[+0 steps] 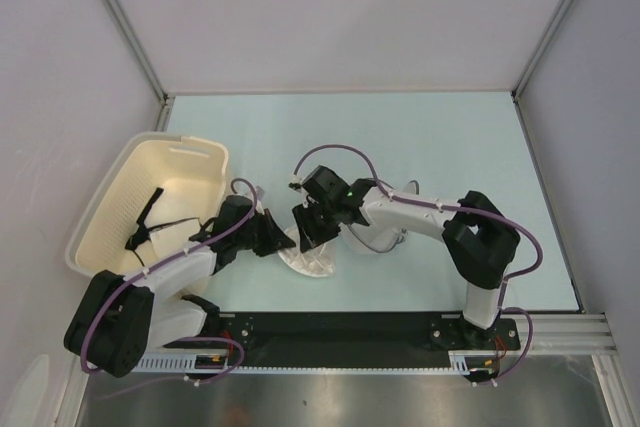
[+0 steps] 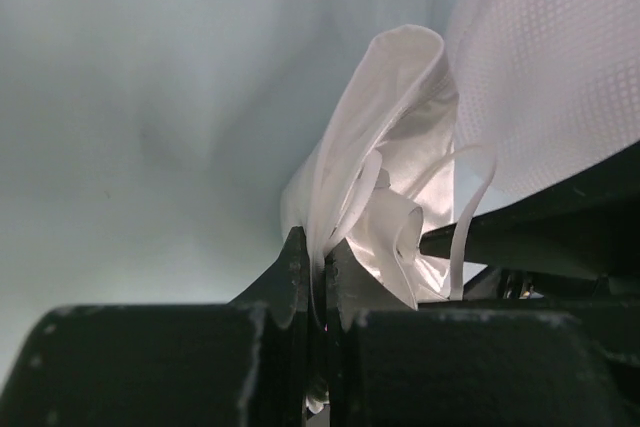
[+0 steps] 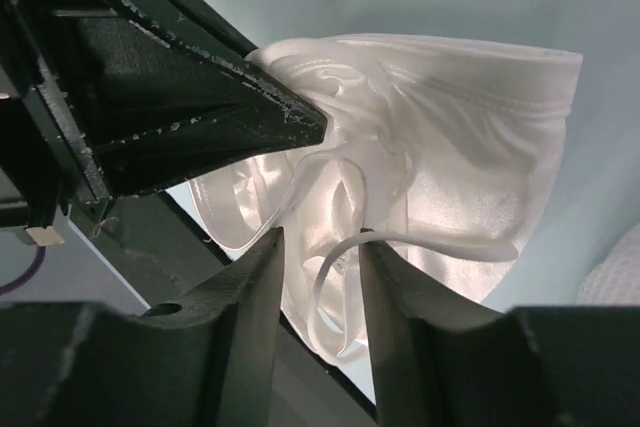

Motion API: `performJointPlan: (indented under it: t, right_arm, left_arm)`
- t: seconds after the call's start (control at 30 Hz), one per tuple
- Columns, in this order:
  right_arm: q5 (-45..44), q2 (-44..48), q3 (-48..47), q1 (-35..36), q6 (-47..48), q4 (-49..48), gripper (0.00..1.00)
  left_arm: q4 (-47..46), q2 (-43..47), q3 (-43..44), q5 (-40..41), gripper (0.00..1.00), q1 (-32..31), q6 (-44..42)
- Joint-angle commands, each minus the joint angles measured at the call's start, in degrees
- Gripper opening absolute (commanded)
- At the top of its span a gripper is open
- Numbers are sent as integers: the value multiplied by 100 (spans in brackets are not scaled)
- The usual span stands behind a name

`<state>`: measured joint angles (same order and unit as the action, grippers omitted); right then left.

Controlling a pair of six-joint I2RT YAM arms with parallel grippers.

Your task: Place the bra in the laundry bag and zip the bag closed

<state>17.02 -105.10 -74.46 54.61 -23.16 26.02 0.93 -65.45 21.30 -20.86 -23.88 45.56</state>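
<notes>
— Where is the bra sitting at this moment?

— The bra (image 3: pixel 450 177) is hanging bunched up between the two grippers, which are meeting tip to tip. That spot is just beside the laundry bag (image 1: pixel 318 265), and the bag is lying around the middle of the bench (image 1: pixel 450 137).

— What is the left gripper doing?

— The left gripper (image 2: pixel 312 252) is pinching a fold of the shiny white fabric. Its fingers are pressing together with only the cloth between them.

— And the right one?

— The right gripper (image 3: pixel 320 237) is reaching in from the opposite side. Its fingers are standing a narrow way apart, with a loose fold and a thin strap (image 3: pixel 440 244) lying in the gap. As far as I can see, the pads are not squeezing anything.

— Is any of the bra going into the bag?

— I cannot tell. From the left wrist the bag's mesh is showing just behind the bra, but its opening and zipper are not showing clearly in any view.

— Anything else on the bench?

— A cream basket (image 1: pixel 95 209) is sitting against the left edge, towards the near-left corner. A black strappy garment (image 1: pixel 148 225) is lying inside it, well apart from the grippers.
</notes>
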Motion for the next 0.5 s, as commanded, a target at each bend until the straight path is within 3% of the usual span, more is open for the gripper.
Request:
performJointPlan:
  t: [0.0, 0.3, 0.47]
  right_arm:
    - [118, 279, -359, 32, 215, 710, 46]
    - [48, 991, -728, 67, 197, 1589, 75]
    - [56, 1263, -1017, 76, 268, 1994, 83]
  left_arm:
    - [-409, 112, -100, -287, 0, -20, 49]
    - [-357, 217, -302, -436, 0, 32, 128]
    - [-287, 383, -355, -664, 0, 243, 225]
